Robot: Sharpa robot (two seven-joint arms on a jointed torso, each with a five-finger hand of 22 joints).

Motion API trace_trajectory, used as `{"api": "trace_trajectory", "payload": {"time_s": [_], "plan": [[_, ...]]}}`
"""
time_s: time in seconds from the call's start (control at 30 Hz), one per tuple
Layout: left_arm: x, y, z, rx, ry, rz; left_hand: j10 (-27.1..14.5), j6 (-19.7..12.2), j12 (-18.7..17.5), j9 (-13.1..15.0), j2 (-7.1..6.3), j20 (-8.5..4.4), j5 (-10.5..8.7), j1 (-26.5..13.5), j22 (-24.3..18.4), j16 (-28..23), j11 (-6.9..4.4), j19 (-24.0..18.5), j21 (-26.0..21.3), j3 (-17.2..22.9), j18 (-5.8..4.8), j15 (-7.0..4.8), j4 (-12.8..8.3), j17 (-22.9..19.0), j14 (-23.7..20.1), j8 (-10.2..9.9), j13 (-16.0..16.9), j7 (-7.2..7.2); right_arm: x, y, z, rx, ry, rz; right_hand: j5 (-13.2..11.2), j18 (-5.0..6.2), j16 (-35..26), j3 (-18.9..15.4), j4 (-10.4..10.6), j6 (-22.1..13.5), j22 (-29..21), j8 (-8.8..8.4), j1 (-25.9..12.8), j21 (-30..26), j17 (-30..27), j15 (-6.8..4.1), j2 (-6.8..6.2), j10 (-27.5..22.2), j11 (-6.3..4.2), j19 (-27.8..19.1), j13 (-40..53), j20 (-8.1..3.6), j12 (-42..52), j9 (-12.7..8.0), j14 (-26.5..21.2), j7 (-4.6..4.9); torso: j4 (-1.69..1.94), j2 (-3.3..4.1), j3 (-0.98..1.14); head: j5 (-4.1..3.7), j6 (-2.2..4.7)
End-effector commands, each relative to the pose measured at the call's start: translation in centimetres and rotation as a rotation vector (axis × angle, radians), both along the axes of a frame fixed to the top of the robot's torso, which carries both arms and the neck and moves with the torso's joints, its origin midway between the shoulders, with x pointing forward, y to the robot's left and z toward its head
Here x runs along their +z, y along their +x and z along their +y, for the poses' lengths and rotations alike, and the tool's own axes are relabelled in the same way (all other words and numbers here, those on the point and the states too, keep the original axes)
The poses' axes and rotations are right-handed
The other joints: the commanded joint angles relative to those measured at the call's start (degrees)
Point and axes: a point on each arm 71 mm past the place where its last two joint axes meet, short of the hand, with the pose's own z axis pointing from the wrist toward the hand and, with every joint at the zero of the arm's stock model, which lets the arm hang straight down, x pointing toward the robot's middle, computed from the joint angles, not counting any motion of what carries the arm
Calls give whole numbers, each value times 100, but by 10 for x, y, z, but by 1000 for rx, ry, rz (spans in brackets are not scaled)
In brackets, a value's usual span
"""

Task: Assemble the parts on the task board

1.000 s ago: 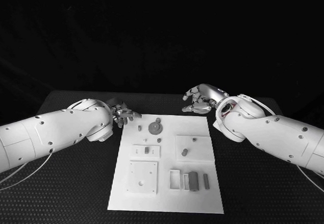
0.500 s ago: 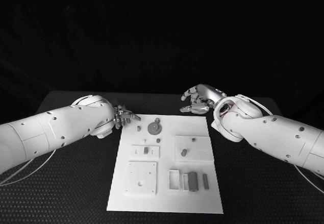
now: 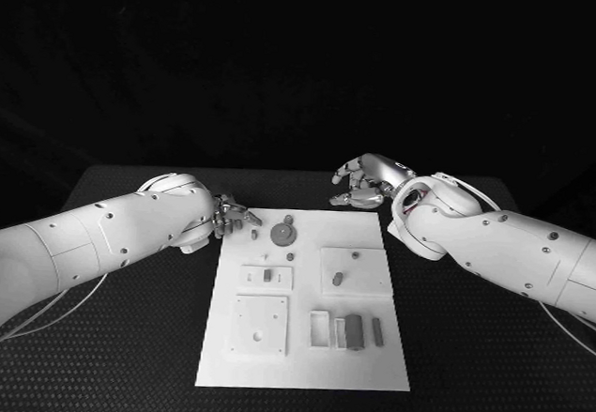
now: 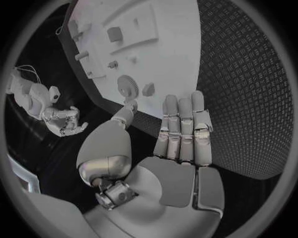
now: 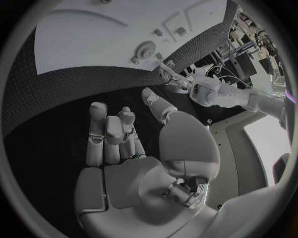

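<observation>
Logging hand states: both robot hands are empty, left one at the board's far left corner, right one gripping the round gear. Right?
Not quite. The right robot hand grips nothing; per the head view it hovers beyond the task board, while the round gear lies untouched. Left robot hand: correct.

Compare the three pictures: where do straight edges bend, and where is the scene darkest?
Head view: the task board keeps straight edges; everything beyond the table is black. Left wrist view: the board's edge curves, and a dark frame rings the circle around the left robot hand. Right wrist view: same bending behind the right robot hand.
</observation>
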Motion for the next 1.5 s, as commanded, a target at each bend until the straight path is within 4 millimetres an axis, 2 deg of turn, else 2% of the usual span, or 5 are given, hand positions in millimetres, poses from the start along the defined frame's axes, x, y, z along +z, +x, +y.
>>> {"api": "trace_trajectory", "payload": {"time_s": [0.03,0.73,1.1,1.43,1.5], "plan": [[-3,-1,-5,-36,6,21,-19,6,-3,-9,133,16,-11,44,16,7,-9,-15,-28,-47,7,3,-75,10,-27,-6,10,-18,0,0,2,11,-4,3,-9,173,-3,5,23,-147,92,33,-42,-19,-9,10,-10,-32,1,31,-10,-17,39,-7,-39,172,7,-3,1,3,1],[-12,0,-11,-42,-7,27,-19,47,-4,-28,265,21,-8,134,36,9,-16,-4,-53,-127,6,10,-247,10,-31,6,9,-26,0,0,2,13,-4,4,-9,173,-2,4,23,-148,93,33,-41,-19,-10,10,-9,-32,1,31,-12,-17,41,-8,-38,172,4,1,3,-20,-6],[-19,-1,-13,-46,-5,42,-13,84,-6,-50,481,25,-6,263,60,11,-22,9,-77,-147,1,12,-447,9,-28,14,6,-34,0,0,1,10,8,2,-10,173,-26,6,23,-156,88,30,-47,-42,-20,15,-22,-63,4,-2,-22,-9,22,-10,-66,175,-4,0,1,-29,-10],[-19,-2,-13,-45,-3,40,-3,108,-4,-61,618,26,-6,334,75,14,-26,22,-89,-145,-3,13,-575,8,-20,23,5,-38,-2,2,1,15,29,22,-11,-46,-2272,267,55,-263,-643,44,-174,-1495,-1106,171,-82,-734,118,-1253,-1361,518,-1675,11,-900,282,10,-2,1,-42,-18],[-19,-2,-12,-45,-3,41,0,112,-3,-62,639,26,-6,343,78,15,-27,27,-89,-143,-3,12,-592,9,-17,25,5,-40,-2,2,1,19,31,28,27,-155,-2896,338,39,-265,-824,65,-230,-1878,-1380,299,-60,-953,194,-1700,-1763,643,-2197,28,-1289,340,11,-2,-1,-41,-21]]}}
